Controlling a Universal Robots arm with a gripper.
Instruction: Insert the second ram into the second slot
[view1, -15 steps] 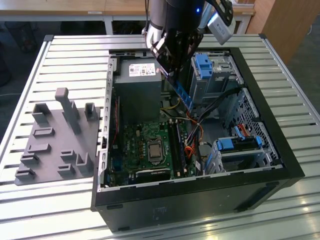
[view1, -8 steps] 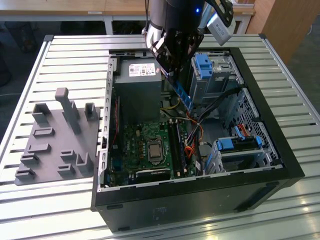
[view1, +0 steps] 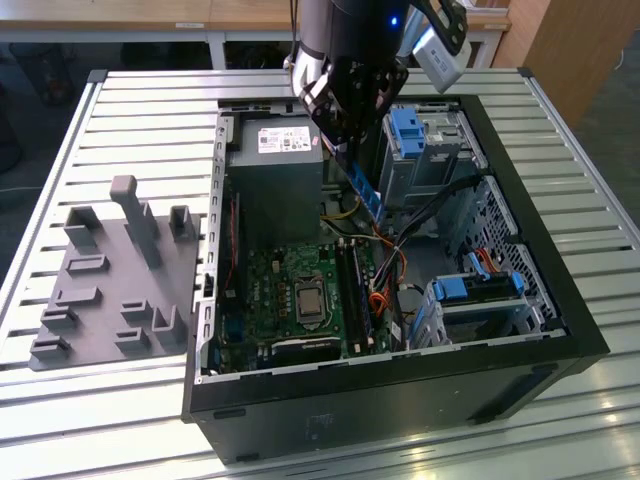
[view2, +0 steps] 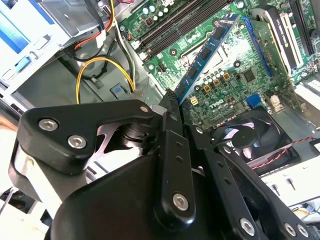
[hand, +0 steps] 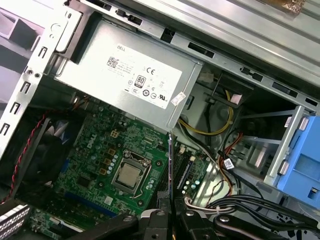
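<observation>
above the motherboard (view1: 268, 290), inside the open computer case (view1: 400, 378), the second ram (view1: 366, 197) hangs clenched in my end effector (view1: 345, 150). i hold it by one short end, pads pressed on its flat faces, so most of its length and its chips stay clear of my fingers (view2: 172, 125). in the second wrist view the stick (view2: 205, 52) reaches away from me toward the board. in the first wrist view it shows edge-on as a thin dark line (hand: 171, 165). it points steeply down rather than lying along the memory slots (view1: 352, 290), and it looks well apart from them, so i judge it not yet seated.

the slots run as dark parallel strips just beside the processor socket (view1: 307, 300). a bluish strip beside them in the first wrist view may be a stick already in place, but i cannot be sure. the grey power supply (view1: 275, 150) sits near my wrist, which would explain coming in from above, between it and the blue drive-bay clips (view1: 410, 130). yellow and orange cables (view1: 385, 255) lie close under the stick's lower end. the case lies on its side on the slatted worktop (view1: 150, 120), board facing up, with a grey fixture tray (view1: 110, 290) off to the exterior view's left.
</observation>
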